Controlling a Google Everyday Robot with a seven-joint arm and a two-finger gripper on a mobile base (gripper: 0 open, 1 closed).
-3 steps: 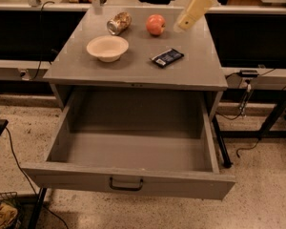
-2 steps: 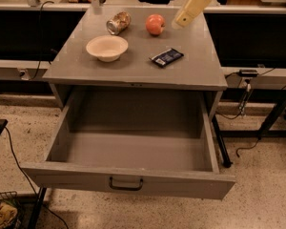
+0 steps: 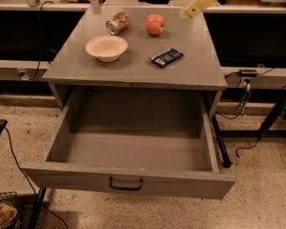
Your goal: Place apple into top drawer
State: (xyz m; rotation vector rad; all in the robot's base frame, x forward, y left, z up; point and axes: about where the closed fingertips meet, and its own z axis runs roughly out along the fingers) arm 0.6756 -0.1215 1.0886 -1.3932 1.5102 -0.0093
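The apple (image 3: 154,24), small, round and red-orange, sits at the back of the grey cabinet top (image 3: 195,46), right of a brownish can. The top drawer (image 3: 133,151) is pulled fully open below it and holds nothing; its dark handle (image 3: 126,184) is centred on the front panel. My gripper (image 3: 200,1), a cream-coloured tapered part, hangs above the back right of the cabinet top, up and to the right of the apple and apart from it. It holds nothing that I can see.
A cream bowl (image 3: 106,47) stands on the left of the top, a brownish can (image 3: 118,23) lies behind it, and a dark snack packet (image 3: 166,57) lies right of centre. Cables and table legs (image 3: 271,118) are on the floor to the right.
The gripper has moved up and slightly right, towards the top edge of the view. The apple, bowl, can, packet and drawer have not moved.
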